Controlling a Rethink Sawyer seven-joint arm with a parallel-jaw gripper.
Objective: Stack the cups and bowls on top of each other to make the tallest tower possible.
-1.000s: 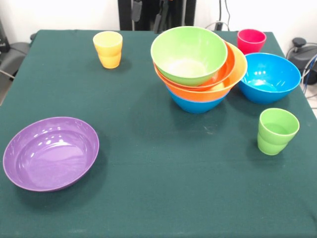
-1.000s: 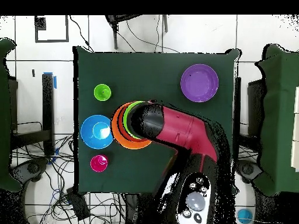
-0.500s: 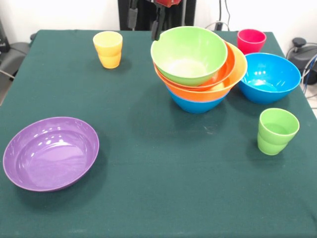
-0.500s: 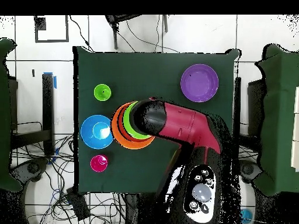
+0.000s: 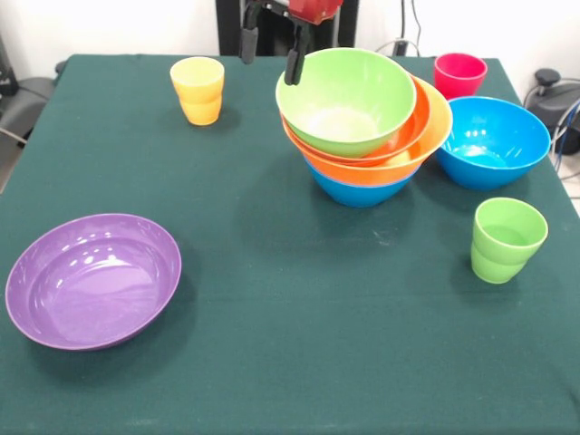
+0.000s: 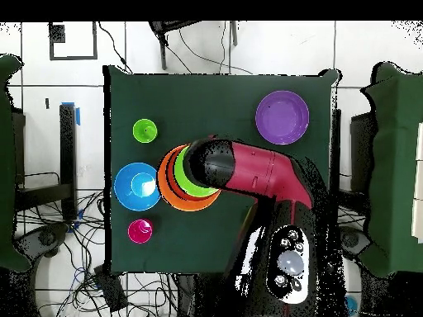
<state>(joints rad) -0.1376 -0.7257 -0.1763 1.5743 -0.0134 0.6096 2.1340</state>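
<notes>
My gripper (image 5: 269, 56) has come down further into front view over the last sec: both tips visible a sec ago, both fingers half a sec ago, now both fingers hang at the top edge w/ red wrist above. Fingers apart, nothing between them. One tip sits just beside the back rim of the lime green bowl (image 5: 346, 98), the other out over bare cloth toward the yellow cup (image 5: 198, 90). Overhead the arm (image 6: 248, 173) still lies across the tower (image 6: 183, 177) and covers part of it.

Meaning for task, imo: I'm free and lining up next pick; nothing on the table has shifted.

Tower sits centre-right in front view: blue bowl at bottom, yellow-orange, orange-red, lime green on top. Long axis roughly vertical but leaning; top bowl's mouth tips toward the camera and a bit left, rims offset not concentric. Could slide if I load it off-centre.

Loose: big blue bowl (image 5: 492, 140) just beside tower, red-pink cup (image 5: 459, 74) behind it, light green cup (image 5: 507, 238) nearer, purple bowl (image 5: 93, 279) well apart at front-left
</notes>
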